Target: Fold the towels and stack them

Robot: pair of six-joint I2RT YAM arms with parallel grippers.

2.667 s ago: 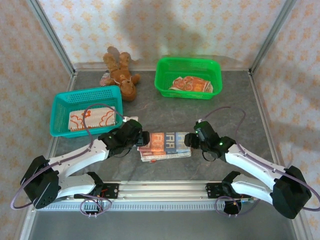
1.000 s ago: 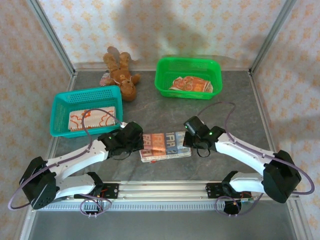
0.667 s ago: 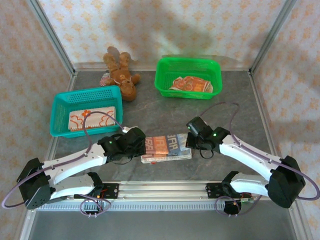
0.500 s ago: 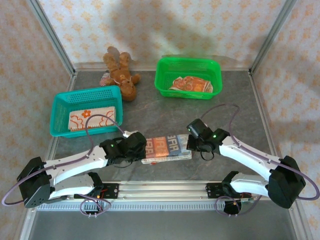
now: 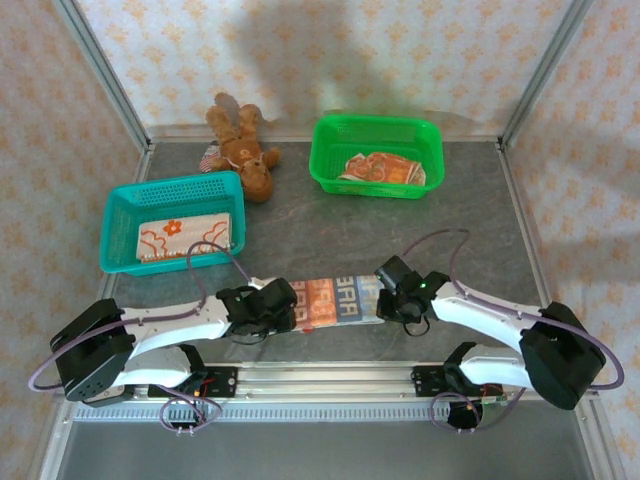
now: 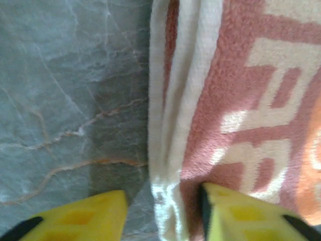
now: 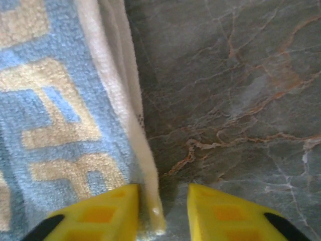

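white-and-black arms (image 5: 160, 325), yellow fingers (image 6: 75, 216)

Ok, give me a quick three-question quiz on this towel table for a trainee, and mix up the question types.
1. Multiple choice: what lies in the teal basket? A) a cream towel with orange outlines B) a blue striped towel C) a sponge
2. True or false: the teddy bear lies on the table, outside the green basket.
3. Fill in: the left gripper and right gripper stand open at opposite ends of the ____.
Key: 1 A. 2 true. 3 folded towel stack.
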